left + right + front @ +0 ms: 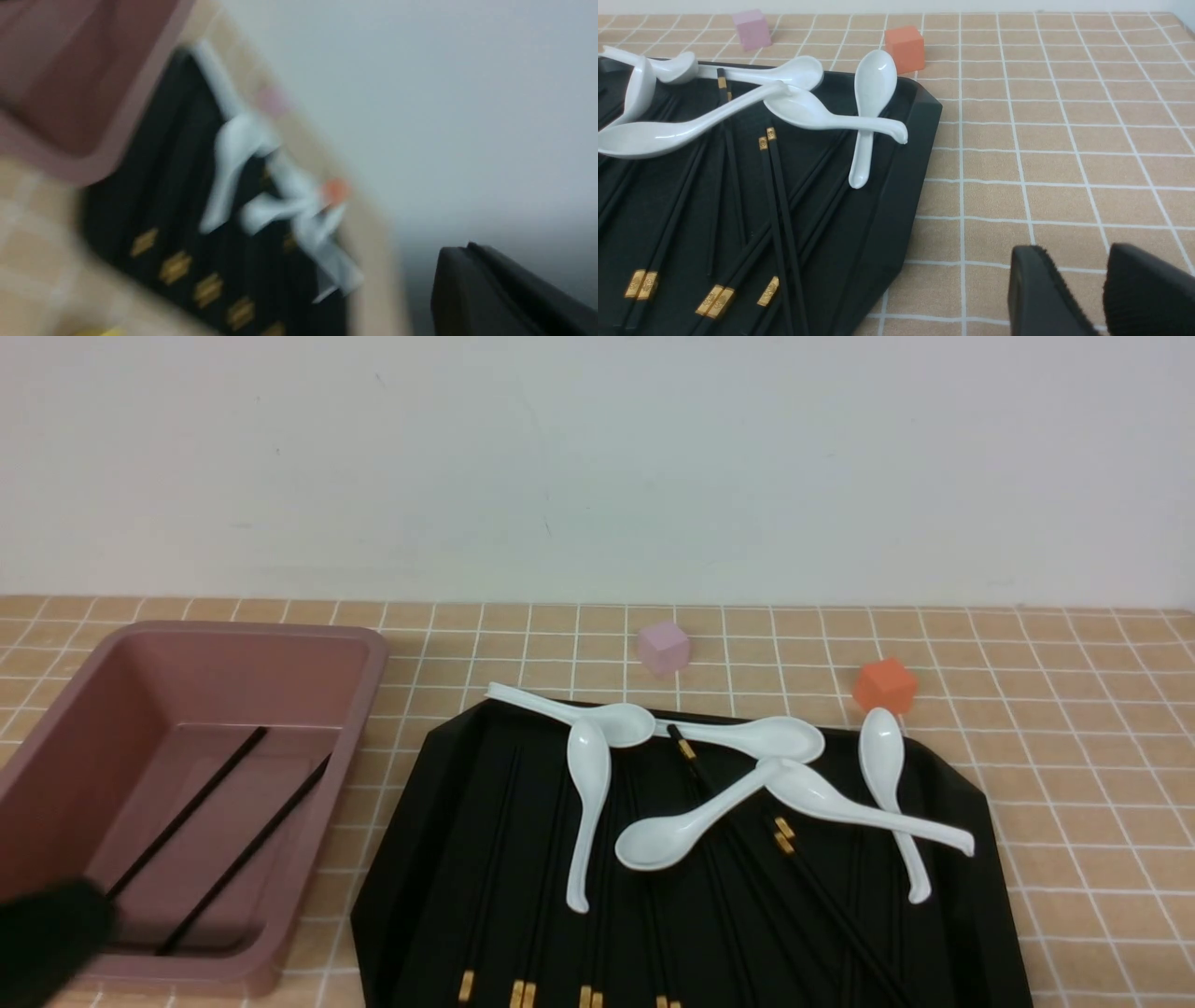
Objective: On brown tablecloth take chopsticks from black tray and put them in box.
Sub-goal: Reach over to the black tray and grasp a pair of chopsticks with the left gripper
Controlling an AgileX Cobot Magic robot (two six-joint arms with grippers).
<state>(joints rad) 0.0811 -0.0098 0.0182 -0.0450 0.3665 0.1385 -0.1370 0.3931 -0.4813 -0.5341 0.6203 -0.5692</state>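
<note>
Black, slick, stiff, probably light chopsticks [775, 200], two in the box [233, 630] left of the black tray [401, 859], the rest on it, best pinched near gold-banded ends clear of white soup spoons [588, 803]; right gripper [1078, 280] parted, empty; left gripper [47, 933] too blurred to tell.

- The whole view is smeared with motion blur; outlines are soft.
- The box [70, 70], dusty pink with a rolled rim, sits just left of the black tray [154, 154]; its inside cannot be made out.
- The chopsticks [175, 267] lie on the tray as dark streaks, with a row of gold bands at the near edge.
- White spoons [233, 154] lie tangled across the far part of the tray.
- An orange block [335, 190] shows beyond the spoons at the far right, and a faint pink block [273, 100] beyond the far edge.
- The brown tablecloth [32, 261] with pale grid lines surrounds the tray.
- One dark part of the left gripper [495, 289] is in the frame; its jaws cannot be read.
</note>
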